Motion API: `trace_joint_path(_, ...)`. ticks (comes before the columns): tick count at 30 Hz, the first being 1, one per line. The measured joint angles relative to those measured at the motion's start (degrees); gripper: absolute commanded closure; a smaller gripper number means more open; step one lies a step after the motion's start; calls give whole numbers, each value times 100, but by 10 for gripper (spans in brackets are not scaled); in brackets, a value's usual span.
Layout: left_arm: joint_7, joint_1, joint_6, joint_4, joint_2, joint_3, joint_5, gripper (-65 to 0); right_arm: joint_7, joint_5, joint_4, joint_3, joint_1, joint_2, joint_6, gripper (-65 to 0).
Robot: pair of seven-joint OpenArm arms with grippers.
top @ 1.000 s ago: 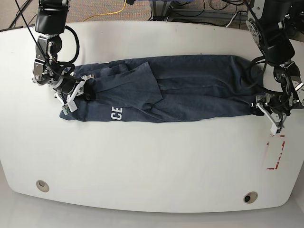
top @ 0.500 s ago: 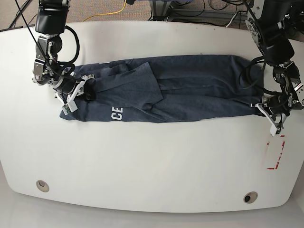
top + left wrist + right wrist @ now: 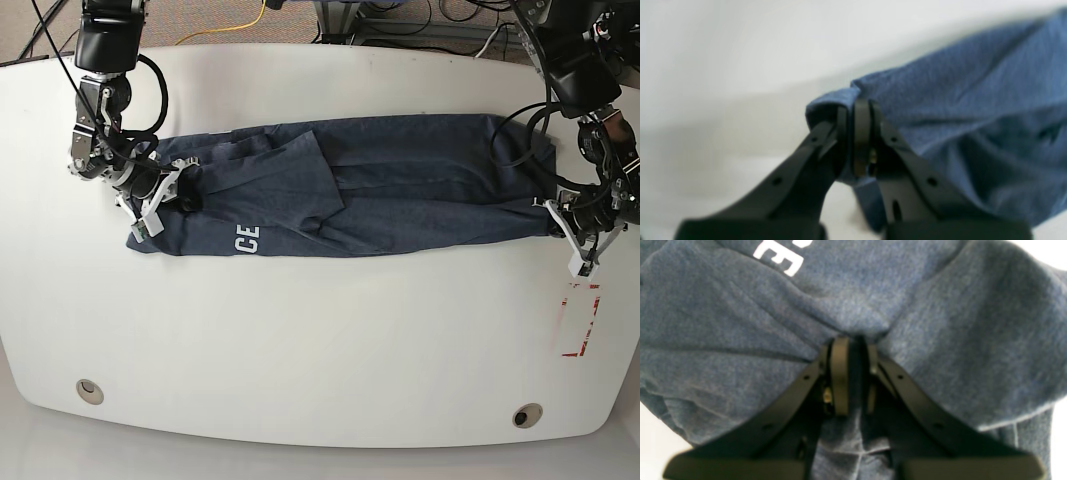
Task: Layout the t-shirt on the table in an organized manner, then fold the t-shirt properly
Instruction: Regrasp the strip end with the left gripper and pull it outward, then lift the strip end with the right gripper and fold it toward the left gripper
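With both wrist cams filled by cloth, I'm reading the grips first. Left gripper: jaws closed on a bunched corner of the t-shirt, fabric pinched between the pads, white counter behind it. Right gripper: jaws closed on a fold of the t-shirt near the white lettering, cloth puckering into the pinch.

Base cam: t-shirt lies as a long band across the counter, upper half, left gripper at one end, right gripper at the other. Not laid out yet imo; one flap is doubled over mid-body and the lettered end is rumpled. Red mark sits just beside the left gripper, grommets well apart from the cloth.

Risks from here:
- Left pinch looks shallow, only a corner. Pulling apart too hard could slip it out, and I'd need a regrasp.
- Right jaws may hold more than one layer; can't tell how many. If so, a lift drags the hidden layer and the flap stays folded.
- Uneven pull btwn arms would skew the band toward one counter edge.
- Cables near both wrists could snag cloth on a lift.
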Motion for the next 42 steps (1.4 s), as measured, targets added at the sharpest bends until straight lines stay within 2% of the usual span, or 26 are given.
trace_joint_path(6,221,479,-4,826,-9,-7,-59,0,-63,0,-20,-2,52,-11,22,-75)
trace_joint_path(19,310,1759,-2,2260,-7,-11,-59,0,-90,2,-31,-9,74,-15,22,-75)
trace_joint_path(31,273,2350,-4,2573,-175,0,-120,0,-120,13,-31,-9,66,-17,22,-75)
trace_joint_path(36,271,2415,-4,2573,-175,0,-103,0,-817,415,273,31,55,-24,-26,-78)
trace_joint_path(40,271,2452,-7,2573,-177,0,-103,0,-2116,715,1067,256,-109,-79,-52,-79)
trace_joint_path(42,269,2452,-4,2570,-177,0,-101,0,-2564,793,1388,332,-192,-96,-68,-79)
